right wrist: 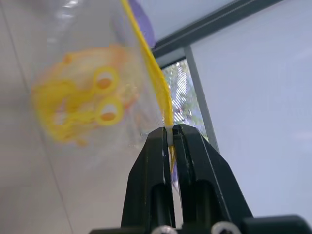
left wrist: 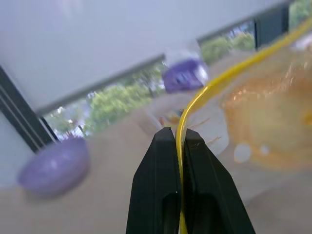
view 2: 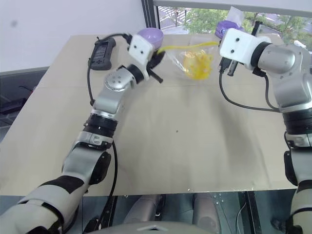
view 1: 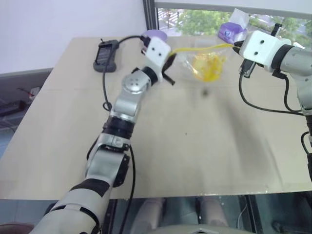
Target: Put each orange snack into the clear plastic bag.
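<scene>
Tools left [left wrist: 178, 141] and right [right wrist: 169, 132] both pinch the clear plastic bag [view 1: 204, 61], snack [view 1: 208, 67] inside.

Tan table [view 1: 195, 146], purple bowl [view 2: 150, 35], black device [view 1: 106, 54]

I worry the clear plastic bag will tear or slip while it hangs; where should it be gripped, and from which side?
Grip the clear plastic bag by its yellow zip strip, one end from each side, as the left gripper and right gripper do. The strip looks like the firmest edge, and the orange snack weighs down the thin film below.
</scene>
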`<control>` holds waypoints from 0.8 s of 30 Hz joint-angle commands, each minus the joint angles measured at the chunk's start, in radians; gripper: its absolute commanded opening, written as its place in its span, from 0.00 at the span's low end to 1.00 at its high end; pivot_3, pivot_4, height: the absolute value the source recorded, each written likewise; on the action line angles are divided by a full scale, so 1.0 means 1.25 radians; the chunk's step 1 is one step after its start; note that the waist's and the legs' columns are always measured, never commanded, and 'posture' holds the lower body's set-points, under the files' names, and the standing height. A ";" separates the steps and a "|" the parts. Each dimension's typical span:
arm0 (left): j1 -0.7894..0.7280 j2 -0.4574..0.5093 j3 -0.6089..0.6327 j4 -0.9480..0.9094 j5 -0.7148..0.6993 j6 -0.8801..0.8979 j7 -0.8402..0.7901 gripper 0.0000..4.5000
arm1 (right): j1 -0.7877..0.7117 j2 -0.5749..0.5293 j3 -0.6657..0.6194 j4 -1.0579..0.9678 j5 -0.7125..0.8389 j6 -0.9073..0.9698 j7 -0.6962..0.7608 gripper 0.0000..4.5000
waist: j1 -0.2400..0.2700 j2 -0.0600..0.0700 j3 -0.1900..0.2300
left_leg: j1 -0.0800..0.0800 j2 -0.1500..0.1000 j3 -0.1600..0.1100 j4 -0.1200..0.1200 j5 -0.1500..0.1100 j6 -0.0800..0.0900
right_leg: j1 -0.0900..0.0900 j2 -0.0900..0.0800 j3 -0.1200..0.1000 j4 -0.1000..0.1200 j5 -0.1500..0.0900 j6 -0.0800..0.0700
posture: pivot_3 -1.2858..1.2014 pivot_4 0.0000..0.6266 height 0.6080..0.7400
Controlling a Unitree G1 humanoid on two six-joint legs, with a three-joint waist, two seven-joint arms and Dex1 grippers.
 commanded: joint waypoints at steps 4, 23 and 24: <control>0.279 0.116 -0.075 -0.361 -0.054 0.156 -0.199 0.00 | 0.278 -0.085 -0.047 -0.332 0.191 0.222 0.204 0.02 | -0.008 0.001 0.000 | 0.000 0.001 -0.001 -0.002 0.000 0.000 | 0.000 0.000 -0.001 -0.001 0.000 0.000 | 0.52 0.24 1.00; 0.555 0.252 -0.082 -0.648 -0.153 0.358 -0.298 0.31 | 0.464 -0.124 -0.051 -0.490 0.232 0.321 0.186 0.33 | 0.006 0.003 0.001 | 0.003 0.002 0.000 0.005 0.000 0.001 | 0.002 0.001 0.000 0.009 0.000 -0.001 | 0.52 0.24 1.00; 0.559 0.259 -0.081 -0.652 -0.154 0.358 -0.305 0.44 | 0.476 -0.147 -0.056 -0.495 0.233 0.320 0.205 0.46 | 0.006 0.003 0.001 | 0.003 0.002 0.000 0.005 -0.001 0.001 | 0.002 0.001 0.000 0.008 0.000 -0.001 | 0.52 0.24 1.00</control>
